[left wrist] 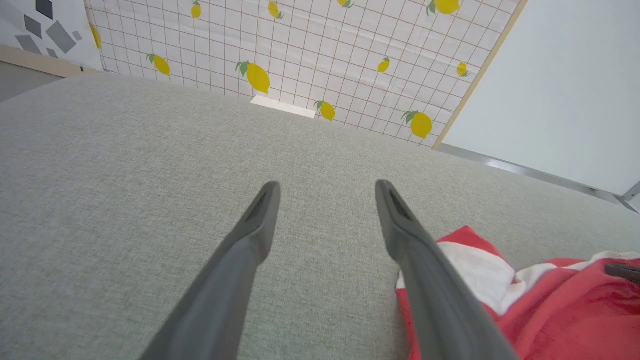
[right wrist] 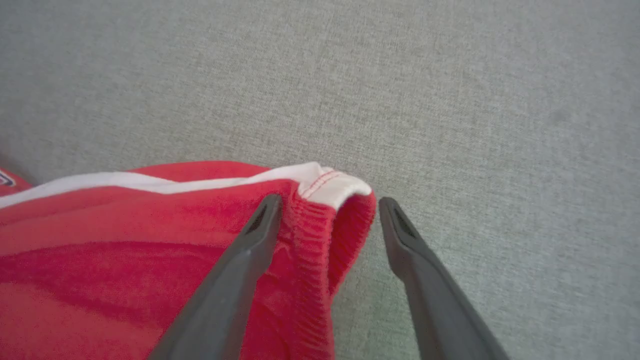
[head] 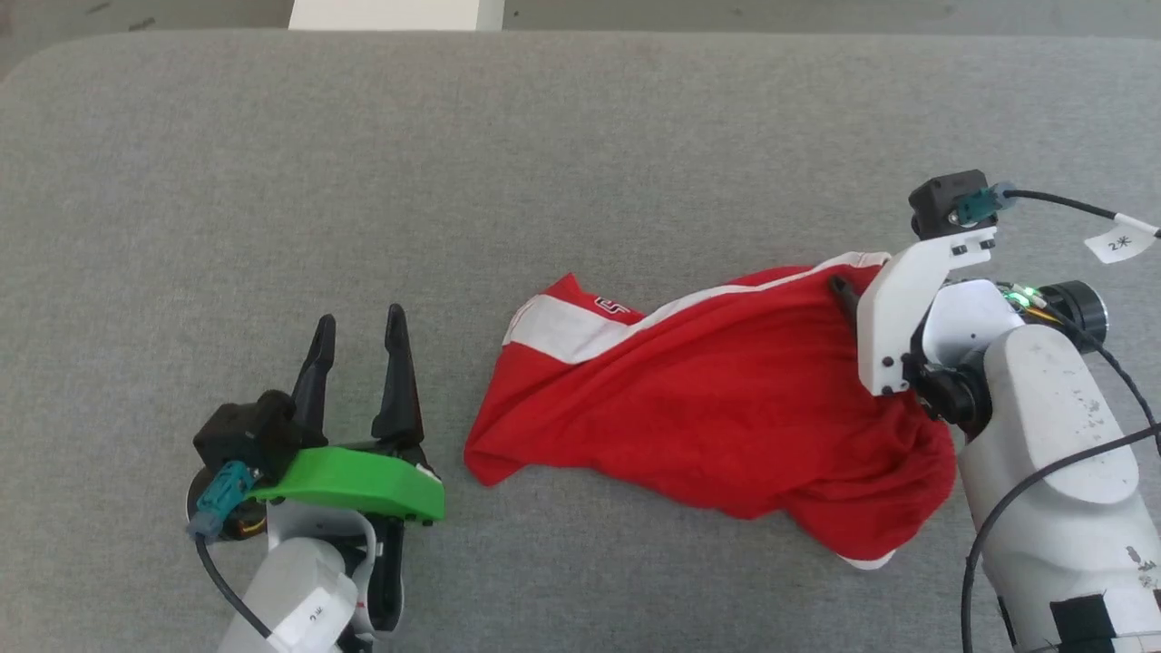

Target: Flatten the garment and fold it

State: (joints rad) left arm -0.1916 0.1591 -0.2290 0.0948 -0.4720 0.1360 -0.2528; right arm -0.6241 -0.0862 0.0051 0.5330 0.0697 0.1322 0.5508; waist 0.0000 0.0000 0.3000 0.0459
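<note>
1. Red garment [head: 717, 408] lies crumpled on grey surface [head: 363, 163], toward its right edge.
2. Left gripper [head: 360, 316]: fingers spread, empty, beside garment.
3. Right gripper [right wrist: 328, 199]: fingers spread, straddling gathered waistband [right wrist: 320, 225].

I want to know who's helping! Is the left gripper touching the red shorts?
Apart. The head view shows grey surface between the left gripper and the red shorts.

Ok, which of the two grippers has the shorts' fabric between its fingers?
The right gripper: the waistband corner of the shorts sits between its open fingers. The left gripper hangs over bare grey surface beside the shorts.
</note>
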